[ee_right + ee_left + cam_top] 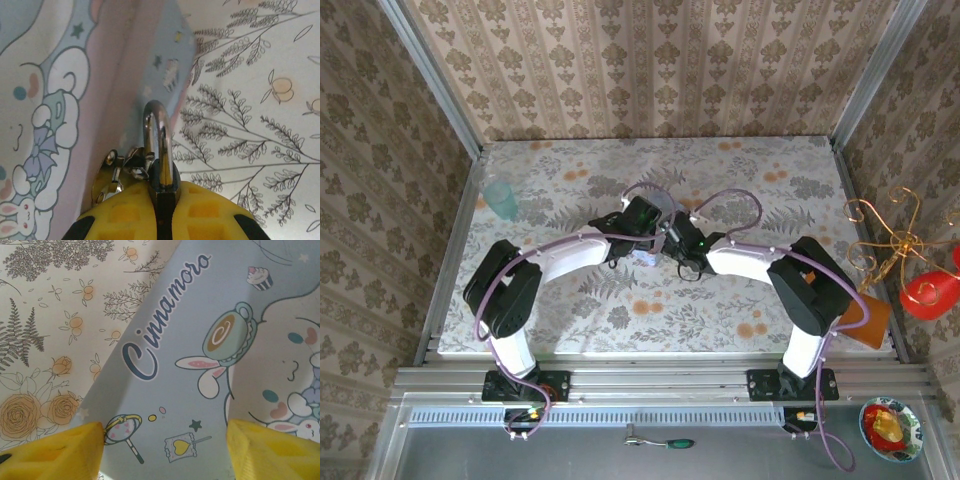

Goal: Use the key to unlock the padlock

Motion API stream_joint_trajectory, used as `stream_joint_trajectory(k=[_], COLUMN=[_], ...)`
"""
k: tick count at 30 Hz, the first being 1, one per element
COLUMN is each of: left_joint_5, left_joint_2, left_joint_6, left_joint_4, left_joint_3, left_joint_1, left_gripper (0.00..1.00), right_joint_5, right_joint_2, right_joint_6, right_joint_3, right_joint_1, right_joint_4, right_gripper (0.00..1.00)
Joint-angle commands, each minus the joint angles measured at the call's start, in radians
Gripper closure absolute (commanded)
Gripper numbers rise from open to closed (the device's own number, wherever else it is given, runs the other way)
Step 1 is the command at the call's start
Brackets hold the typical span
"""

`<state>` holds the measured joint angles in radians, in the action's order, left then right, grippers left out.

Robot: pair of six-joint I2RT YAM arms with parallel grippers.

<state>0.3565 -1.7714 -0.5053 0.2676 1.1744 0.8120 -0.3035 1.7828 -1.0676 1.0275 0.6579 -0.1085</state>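
My right gripper is shut on the padlock. Its dark body is pinched between the yellow fingers, and the silvery shackle sticks out forward. The shackle runs through a metal hasp on the side of a pale blue cartoon-printed box. My left gripper stands open over the printed face of the box, its yellow fingertips wide apart with the flat face of the box behind the gap. In the top view both grippers meet over the box at the table's middle. The key is out of view.
A teal cup stands at the table's far left. Off the right edge are a gold wire stand, a red object and a brown block. Patterned walls close in three sides.
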Motion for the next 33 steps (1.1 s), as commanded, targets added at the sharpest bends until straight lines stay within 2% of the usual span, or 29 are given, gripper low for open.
stream_joint_trajectory(k=[1,6,10,14,16,19,29,33], left_joint_5=[-0.065,-0.040,-0.049,-0.057,-0.063,-0.070,-0.081,-0.119], left_joint_2=[-0.023,-0.007,0.000,0.007,0.010,0.010,0.017,0.052], left_joint_6=[-0.027,-0.022,-0.030,-0.025,-0.019,-0.014,-0.013,0.007], left_joint_4=[0.121,0.137,0.122,0.126,0.129,0.134,0.117,0.107], left_joint_3=[-0.081,-0.096,-0.115,-0.110,-0.105,-0.099,-0.105,-0.113], left_joint_1=[0.016,0.003,-0.012,-0.017,-0.020,-0.024,-0.037,-0.047], left_gripper=[0.35,0.35,0.34,0.35,0.35,0.34,0.34,0.34], right_joint_5=[-0.070,0.003,0.074,0.088,0.169,0.256,0.268,0.345], right_joint_2=[0.016,-0.028,-0.014,-0.039,-0.060,-0.090,-0.182,-0.191], right_joint_6=[-0.059,-0.056,0.013,0.021,0.047,0.086,0.137,0.164], right_joint_3=[0.048,-0.018,0.013,-0.061,-0.126,-0.185,-0.290,-0.314], right_joint_1=[-0.024,-0.087,-0.084,-0.093,-0.113,-0.122,-0.123,-0.116], right_joint_4=[-0.055,0.025,-0.004,0.018,0.117,0.173,0.151,0.173], right_gripper=[1.00,1.00,0.99,0.97,0.96,0.96,0.96,0.94])
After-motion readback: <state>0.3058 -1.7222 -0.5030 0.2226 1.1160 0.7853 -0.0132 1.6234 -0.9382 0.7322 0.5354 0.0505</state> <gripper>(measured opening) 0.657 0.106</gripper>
